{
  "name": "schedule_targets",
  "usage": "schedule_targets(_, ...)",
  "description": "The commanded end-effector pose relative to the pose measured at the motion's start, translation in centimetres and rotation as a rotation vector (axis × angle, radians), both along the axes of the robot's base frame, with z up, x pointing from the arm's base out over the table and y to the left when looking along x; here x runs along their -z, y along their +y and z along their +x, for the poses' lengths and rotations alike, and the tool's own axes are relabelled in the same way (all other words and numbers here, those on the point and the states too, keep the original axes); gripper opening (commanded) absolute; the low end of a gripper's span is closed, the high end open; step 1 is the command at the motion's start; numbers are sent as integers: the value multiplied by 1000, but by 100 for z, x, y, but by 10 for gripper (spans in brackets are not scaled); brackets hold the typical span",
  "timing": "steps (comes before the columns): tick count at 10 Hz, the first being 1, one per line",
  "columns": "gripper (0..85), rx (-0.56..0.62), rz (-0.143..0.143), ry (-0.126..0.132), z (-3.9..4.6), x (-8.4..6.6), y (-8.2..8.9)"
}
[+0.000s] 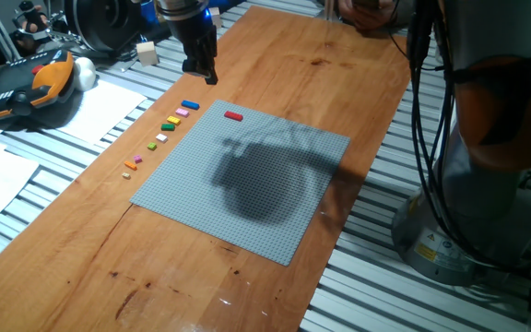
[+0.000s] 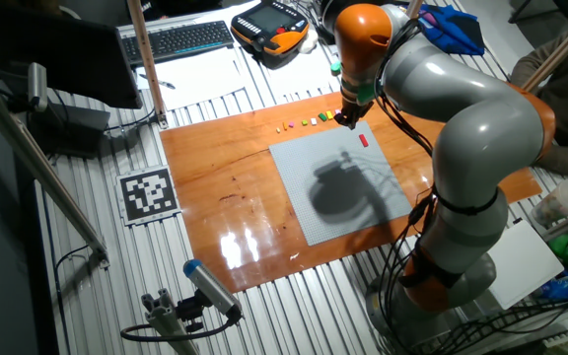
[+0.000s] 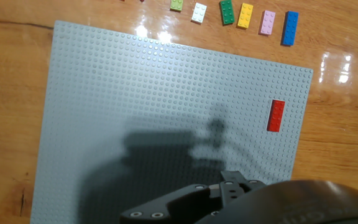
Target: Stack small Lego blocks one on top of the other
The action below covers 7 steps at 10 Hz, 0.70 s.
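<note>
Grey baseplate [image 1: 247,180] fills the near middle of the wooden table [image 1: 90,267], arm's shadow across it. Red brick [image 3: 276,116] lies flat on the plate near one edge; in one fixed view that is the far corner [image 1: 234,115]. Blue brick [image 3: 289,28] sits off the plate on bare wood, at the end of a row of small coloured bricks [image 3: 229,12], near the red one but not touching it.

Gripper [image 1: 201,69] hangs high above the plate, nothing seen between its fingers. Spread or closed: closed, the fingers being pressed together.

Judgement: pick not yet begun, approach phase. Next move calls for lowering over the blue brick, gripping its long sides, then aligning its studs over the red brick.
</note>
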<state>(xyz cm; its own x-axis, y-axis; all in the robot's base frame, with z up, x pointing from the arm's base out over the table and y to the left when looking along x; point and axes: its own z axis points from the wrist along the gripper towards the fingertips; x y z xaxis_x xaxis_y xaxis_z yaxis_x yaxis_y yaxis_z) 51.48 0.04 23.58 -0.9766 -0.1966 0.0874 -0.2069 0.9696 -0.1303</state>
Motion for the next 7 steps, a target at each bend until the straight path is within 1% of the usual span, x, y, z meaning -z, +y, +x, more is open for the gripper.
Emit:
schedule_targets(1, 0, 0, 0, 0, 0, 0, 0)
schedule_targets(6, 0, 19, -1, -5, 0, 1, -1)
schedule_targets(7, 0, 65, 6, -33, 0, 1, -1)
